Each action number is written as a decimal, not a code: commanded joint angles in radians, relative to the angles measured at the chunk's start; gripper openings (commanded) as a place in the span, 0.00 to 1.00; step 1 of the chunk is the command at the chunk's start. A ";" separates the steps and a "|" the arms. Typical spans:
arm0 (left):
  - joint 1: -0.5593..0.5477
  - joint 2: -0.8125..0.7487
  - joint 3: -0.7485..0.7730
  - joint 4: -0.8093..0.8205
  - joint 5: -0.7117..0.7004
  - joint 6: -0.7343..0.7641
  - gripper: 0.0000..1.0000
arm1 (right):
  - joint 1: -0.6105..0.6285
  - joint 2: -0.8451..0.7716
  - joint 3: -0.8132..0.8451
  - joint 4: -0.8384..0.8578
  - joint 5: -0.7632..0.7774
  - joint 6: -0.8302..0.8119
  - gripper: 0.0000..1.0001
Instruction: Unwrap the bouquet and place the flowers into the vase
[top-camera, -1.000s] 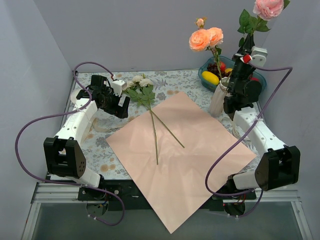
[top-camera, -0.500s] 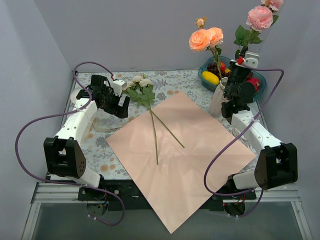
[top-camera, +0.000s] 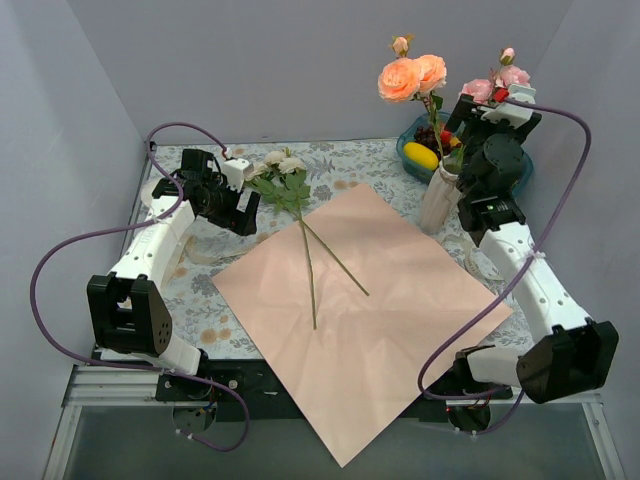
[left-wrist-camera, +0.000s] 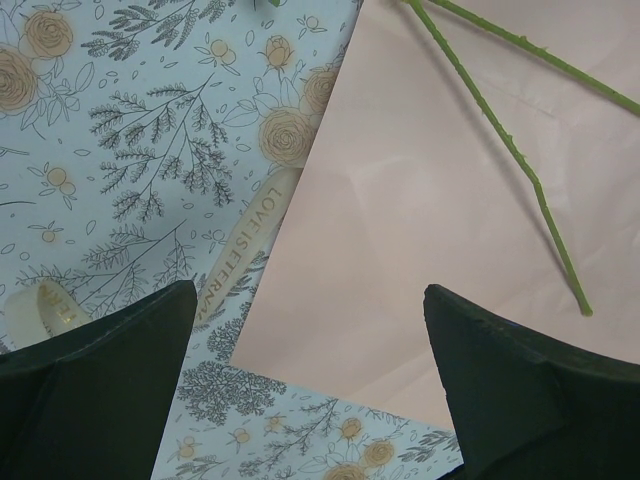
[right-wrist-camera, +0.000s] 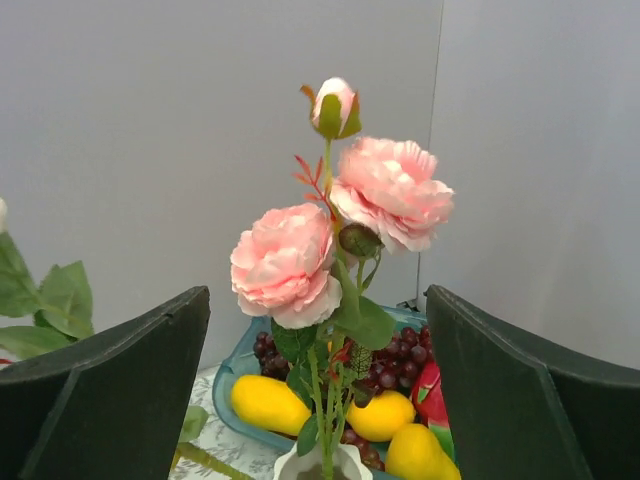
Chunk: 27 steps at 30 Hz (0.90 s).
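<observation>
The whitish vase (top-camera: 437, 205) stands at the right of the pink paper (top-camera: 370, 330). It holds peach roses (top-camera: 412, 75) and pink roses (top-camera: 495, 85). My right gripper (top-camera: 466, 118) hovers open well above the vase rim (right-wrist-camera: 320, 468), its fingers apart on either side of the pink roses (right-wrist-camera: 285, 262) without touching them. White flowers (top-camera: 282, 160) lie on the table at the back left, their green stems (top-camera: 310, 270) running onto the paper. My left gripper (top-camera: 245, 207) hangs open beside them, over the paper's left corner (left-wrist-camera: 420, 220), with a stem (left-wrist-camera: 500, 130) ahead of it.
A teal fruit bowl (top-camera: 400, 148) with yellow fruit and grapes sits right behind the vase, seen also as the bowl (right-wrist-camera: 240, 360) in the right wrist view. A cream ribbon (left-wrist-camera: 250, 235) lies on the floral cloth by the paper's left edge. Grey walls close in on both sides.
My right gripper has come down with the pink roses, set their stems in the vase, and opened, letting them go. The left arm has not moved.
</observation>
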 joint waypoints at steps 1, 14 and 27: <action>0.005 -0.017 0.047 -0.006 0.022 -0.006 0.97 | 0.026 -0.119 0.121 -0.248 -0.029 0.169 0.96; 0.003 -0.038 0.072 -0.025 0.029 -0.046 0.97 | 0.386 -0.208 0.201 -0.601 -0.252 0.127 0.94; 0.118 0.019 0.071 -0.048 -0.005 -0.106 0.97 | 0.586 0.306 0.144 -0.684 -0.446 0.207 0.86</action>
